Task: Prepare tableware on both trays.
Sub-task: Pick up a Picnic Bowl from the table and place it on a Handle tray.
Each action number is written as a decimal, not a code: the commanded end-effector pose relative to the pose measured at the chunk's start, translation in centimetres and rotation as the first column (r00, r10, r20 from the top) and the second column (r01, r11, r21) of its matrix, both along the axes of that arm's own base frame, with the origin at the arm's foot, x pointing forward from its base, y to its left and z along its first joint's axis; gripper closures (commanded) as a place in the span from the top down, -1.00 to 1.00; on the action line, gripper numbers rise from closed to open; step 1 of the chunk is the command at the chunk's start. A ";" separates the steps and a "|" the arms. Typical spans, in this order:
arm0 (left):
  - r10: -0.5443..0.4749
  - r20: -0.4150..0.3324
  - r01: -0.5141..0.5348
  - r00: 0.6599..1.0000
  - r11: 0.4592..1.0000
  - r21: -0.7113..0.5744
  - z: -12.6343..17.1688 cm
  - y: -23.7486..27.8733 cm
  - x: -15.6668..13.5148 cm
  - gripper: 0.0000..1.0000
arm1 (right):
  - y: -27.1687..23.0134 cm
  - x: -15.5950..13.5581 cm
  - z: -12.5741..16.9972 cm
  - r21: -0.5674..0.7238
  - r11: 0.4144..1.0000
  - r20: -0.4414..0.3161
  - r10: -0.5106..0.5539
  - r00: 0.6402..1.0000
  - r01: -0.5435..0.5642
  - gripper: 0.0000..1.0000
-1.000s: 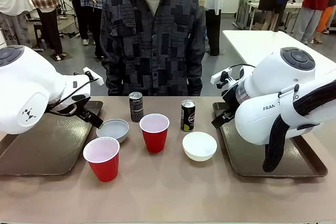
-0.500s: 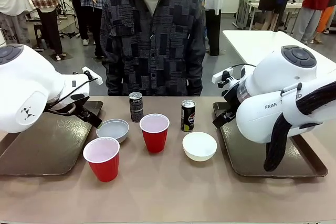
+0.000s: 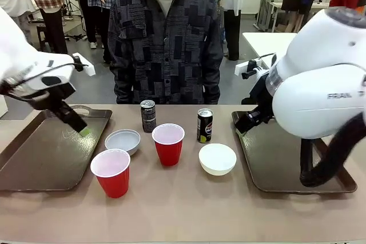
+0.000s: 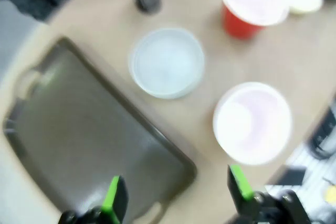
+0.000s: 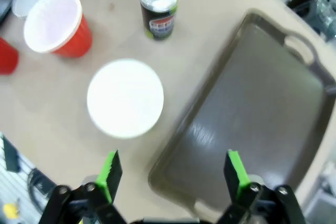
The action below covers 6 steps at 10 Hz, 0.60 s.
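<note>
Your left gripper (image 4: pixel 177 190) hangs above the inner side of the left tray (image 3: pixel 34 164). Its jaws are spread wide, with nothing between the green pads. From its wrist camera, one finger is over the tray's corner and the other is over bare table (image 3: pixel 189 210).

Your right gripper (image 5: pixel 173 170) hangs above the inner edge of the right tray (image 3: pixel 286 164). It is also spread wide and holding nothing. In its wrist view, one finger is over the table and the other over the tray floor.

All six pieces of tableware stand on the table between the two trays.
- The front cup (image 3: pixel 111 172) is red with a white inside. It stands upright, nearest you, just beside the left tray's inner rim.
- The left bowl (image 3: pixel 122 140) is just behind that cup. Whether the two touch is hard to say.
- The middle cup (image 3: pixel 168 144) is upright in the centre, to the right of that bowl.
- The left can (image 3: pixel 148 116) is upright behind the gap between the left bowl and the middle cup.
- The right can (image 3: pixel 205 125) is upright, to the right of the middle cup and a little behind it.
- The right bowl (image 3: pixel 217 158) is in front of that can, near the right tray but apart from it.

The left tray's loop handle is on its far edge. A person (image 3: pixel 166 44) stands at the far side of the table, and their hands are hidden from you.
</note>
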<state>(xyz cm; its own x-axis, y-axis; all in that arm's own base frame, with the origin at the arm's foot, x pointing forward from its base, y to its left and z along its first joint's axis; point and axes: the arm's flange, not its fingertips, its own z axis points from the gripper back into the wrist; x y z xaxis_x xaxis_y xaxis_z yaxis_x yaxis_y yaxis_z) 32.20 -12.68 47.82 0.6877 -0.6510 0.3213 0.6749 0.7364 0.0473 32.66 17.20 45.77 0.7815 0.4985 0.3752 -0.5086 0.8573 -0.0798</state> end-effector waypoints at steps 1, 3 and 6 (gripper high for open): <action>0.008 -0.124 -0.009 0.992 1.000 -0.012 -4.0 4.1 -9.0 1.00 | -4.5 -8.9 -5.7 -0.074 0.990 -0.094 -0.125 0.988 0.118 1.00; -0.008 -0.076 0.008 0.997 1.000 -0.003 0.9 0.9 -2.1 1.00 | -0.5 -1.3 0.2 -0.034 0.998 -0.055 -0.054 0.997 0.052 1.00; -0.008 -0.076 0.008 0.997 1.000 -0.003 0.9 0.9 -2.1 1.00 | -0.5 -1.3 0.2 -0.034 0.998 -0.055 -0.054 0.997 0.052 1.00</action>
